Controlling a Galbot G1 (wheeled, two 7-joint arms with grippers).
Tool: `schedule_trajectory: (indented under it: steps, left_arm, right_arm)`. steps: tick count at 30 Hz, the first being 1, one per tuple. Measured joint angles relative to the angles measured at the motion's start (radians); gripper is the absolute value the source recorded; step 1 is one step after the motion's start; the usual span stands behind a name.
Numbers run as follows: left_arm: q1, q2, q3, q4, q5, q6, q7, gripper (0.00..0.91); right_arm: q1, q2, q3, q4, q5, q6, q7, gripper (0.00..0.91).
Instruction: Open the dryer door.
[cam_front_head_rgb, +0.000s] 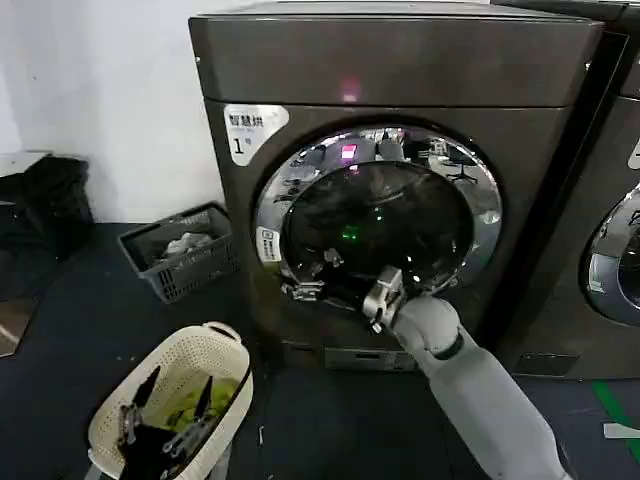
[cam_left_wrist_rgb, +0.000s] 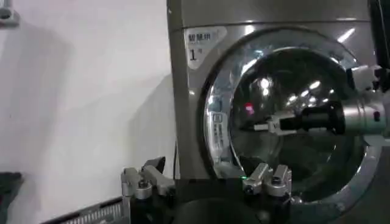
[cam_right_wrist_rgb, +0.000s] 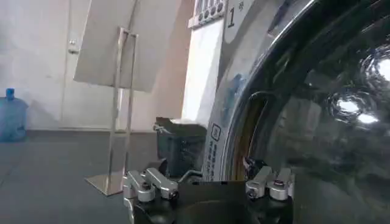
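Observation:
The dryer door (cam_front_head_rgb: 378, 222) is a round chrome ring around dark glass on the bronze-grey machine with the "1" sticker (cam_front_head_rgb: 238, 145); it looks shut against the front. My right gripper (cam_front_head_rgb: 318, 278) is at the door's lower left rim, open. In the right wrist view its fingers (cam_right_wrist_rgb: 146, 184) straddle the chrome ring's edge (cam_right_wrist_rgb: 226, 122) without closing on it. The left wrist view shows that right gripper (cam_left_wrist_rgb: 263, 127) pointing at the door's (cam_left_wrist_rgb: 292, 115) left side. My left gripper (cam_front_head_rgb: 162, 432) hangs open and empty over a cream basket.
A cream laundry basket (cam_front_head_rgb: 200, 362) with green cloth stands at the front left. A grey crate (cam_front_head_rgb: 182, 250) sits on the floor left of the dryer. A second dark machine (cam_front_head_rgb: 612, 240) stands at the right. A metal sign stand (cam_right_wrist_rgb: 122, 91) and a blue bottle (cam_right_wrist_rgb: 11, 115) stand farther off.

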Motion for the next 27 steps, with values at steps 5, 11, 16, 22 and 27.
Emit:
schedule_trajectory:
  steps: [5,11,16,22,27]
  left_arm:
    - [-0.006,-0.002,-0.003,0.000,-0.022,0.008,-0.001,0.907]
    - [-0.003,-0.001,-0.008,-0.001,-0.023,0.010,-0.001,0.907]
    - [-0.002,-0.001,-0.014,-0.004,-0.023,0.019,-0.001,0.907]
    - [-0.006,-0.002,-0.019,-0.018,-0.024,0.061,-0.003,0.907]
    - [-0.008,0.004,-0.033,-0.035,-0.030,0.107,0.000,0.907]
  right_arm:
    - [0.023,0.026,-0.006,-0.046,0.000,0.010,-0.002,0.907]
    - [0.041,0.044,-0.011,-0.086,0.002,0.013,-0.004,0.907]
    - [0.044,0.055,-0.016,-0.104,0.005,0.014,-0.013,0.907]
    - [0.060,0.059,-0.025,-0.122,0.008,0.008,-0.039,0.907]
    - [0.074,0.054,-0.028,-0.131,0.037,-0.010,-0.064,0.907]
